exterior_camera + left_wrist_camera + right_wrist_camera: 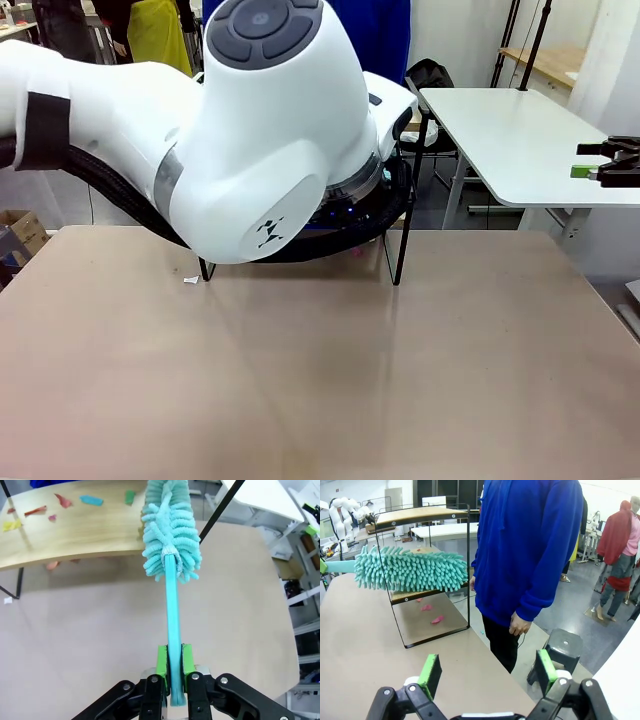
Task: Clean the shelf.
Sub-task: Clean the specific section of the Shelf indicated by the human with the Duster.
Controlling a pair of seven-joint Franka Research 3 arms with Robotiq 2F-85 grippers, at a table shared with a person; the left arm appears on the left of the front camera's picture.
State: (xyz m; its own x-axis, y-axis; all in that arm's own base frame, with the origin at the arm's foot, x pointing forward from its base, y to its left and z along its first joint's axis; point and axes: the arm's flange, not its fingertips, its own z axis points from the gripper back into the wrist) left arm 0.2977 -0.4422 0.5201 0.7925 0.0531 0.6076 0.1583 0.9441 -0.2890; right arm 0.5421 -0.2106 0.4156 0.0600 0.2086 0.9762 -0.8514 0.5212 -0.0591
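Tabletop: tan table (320,400) runs across my front view, with one small white scrap (191,280) lying beside a black leg.
Left arm: the big white left arm (250,130) reaches over the middle of the table and covers most of the rack behind it.
Shelf: the shelf (427,515) stands at the far edge of the table, right in front of the person. I'm seeing its thin black frame, a top board and a lower board.
Left gripper: the left gripper (170,662) has its green pads pressed together on the teal handle of the duster (171,525), and it's a firm pinch.
Duster: its fluffy teal head (410,570) sits level with the lower board, across the front edge. I can't tell whether it's touching the wood.
Scraps: coloured paper scraps (91,500) are scattered on the wooden board beyond the duster head, and there are pink bits (437,619) down below the lower board.
Right gripper: the right gripper (488,672) is off at the right side, jaws spread wide, nothing between the pads.
Person: a person in a blue hoodie (530,550) is standing just past the shelf, one hand (520,626) hanging at their side.
Behind: a dark stool (562,647) sits on the floor by the person.
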